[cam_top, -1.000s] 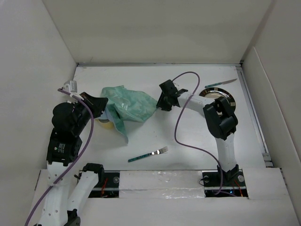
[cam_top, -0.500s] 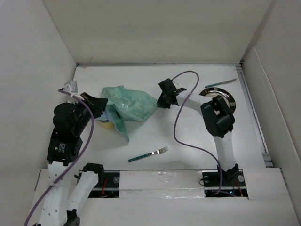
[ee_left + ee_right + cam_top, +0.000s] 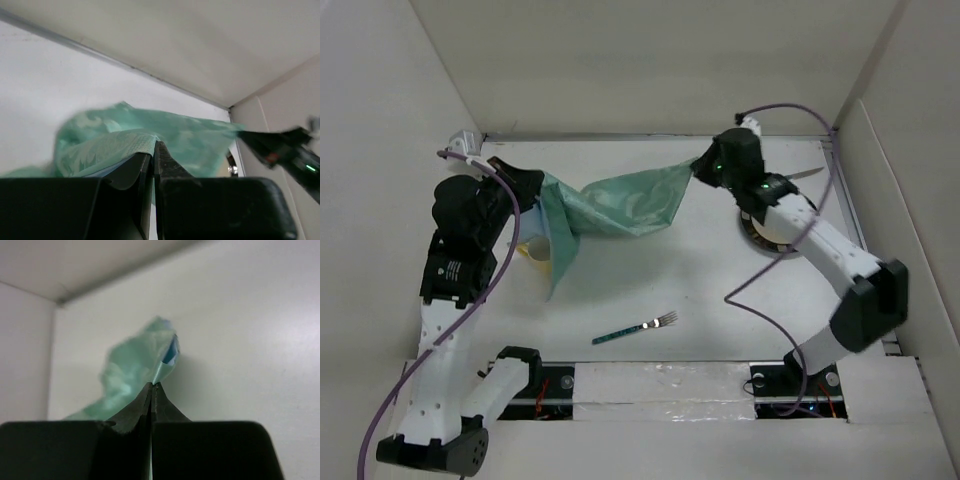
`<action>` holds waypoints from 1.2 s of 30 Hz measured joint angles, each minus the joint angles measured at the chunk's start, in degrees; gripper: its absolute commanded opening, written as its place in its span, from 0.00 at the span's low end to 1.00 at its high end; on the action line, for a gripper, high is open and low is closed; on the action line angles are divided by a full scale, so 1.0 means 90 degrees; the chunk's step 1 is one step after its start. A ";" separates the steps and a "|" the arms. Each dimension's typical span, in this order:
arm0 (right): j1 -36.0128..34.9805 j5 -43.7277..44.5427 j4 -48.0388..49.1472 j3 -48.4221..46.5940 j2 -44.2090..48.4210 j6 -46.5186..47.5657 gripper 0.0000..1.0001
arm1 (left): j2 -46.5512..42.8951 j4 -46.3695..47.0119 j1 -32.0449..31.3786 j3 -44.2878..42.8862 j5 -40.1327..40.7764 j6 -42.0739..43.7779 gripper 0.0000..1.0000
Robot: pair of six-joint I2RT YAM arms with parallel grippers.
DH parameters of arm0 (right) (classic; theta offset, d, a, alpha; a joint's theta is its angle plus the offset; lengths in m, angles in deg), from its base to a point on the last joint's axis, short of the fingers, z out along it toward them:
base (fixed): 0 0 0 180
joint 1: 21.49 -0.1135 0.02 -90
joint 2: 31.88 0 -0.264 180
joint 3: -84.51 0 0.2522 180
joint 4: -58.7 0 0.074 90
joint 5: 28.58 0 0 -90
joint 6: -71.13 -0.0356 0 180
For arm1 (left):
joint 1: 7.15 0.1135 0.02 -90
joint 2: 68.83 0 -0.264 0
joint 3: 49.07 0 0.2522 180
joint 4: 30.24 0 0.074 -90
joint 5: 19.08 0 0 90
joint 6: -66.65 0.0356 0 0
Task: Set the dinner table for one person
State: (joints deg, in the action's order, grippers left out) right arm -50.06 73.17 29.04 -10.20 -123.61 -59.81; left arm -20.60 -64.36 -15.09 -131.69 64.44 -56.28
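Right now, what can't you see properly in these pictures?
- Plate: top view, mostly under the right arm.
- Knife: top view, handle end hidden by that arm.
- Cup: top view, partly behind the cloth.
- Right claw: left wrist view, blurred, arm cut off by the picture's edge.

A mottled green cloth mat (image 3: 620,200), stretched between left tool (image 3: 538,186) and right tool (image 3: 697,168), bars the far half of the matte-white tabletop (image 3: 720,300). Nearer, the middle lies open, save a teal-handled metal fork (image 3: 636,328) near the front edge.
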 measured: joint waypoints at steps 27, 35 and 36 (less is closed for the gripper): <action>0.1807 -0.0503 -0.1503 -0.3864 -0.0668 0.1195 0.00 | 0.4838 0.1826 0.0576 -0.3296 -0.0920 -0.0804 0.00; 0.2021 -0.1052 -0.1790 -0.5260 -0.1710 0.0950 0.00 | 0.5418 0.2385 0.1511 -0.3728 -0.1515 -0.1299 0.00; 0.2021 -0.1112 -0.1685 -0.4998 -0.1528 0.0933 0.00 | 0.5251 0.2545 0.1627 -0.3390 -0.1537 -0.1304 0.00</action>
State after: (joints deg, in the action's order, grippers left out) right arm -31.88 63.15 13.87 -55.18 -137.35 -51.42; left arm 26.65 -41.45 -0.45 -162.20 50.61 -68.02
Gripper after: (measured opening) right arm 0.010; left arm 0.007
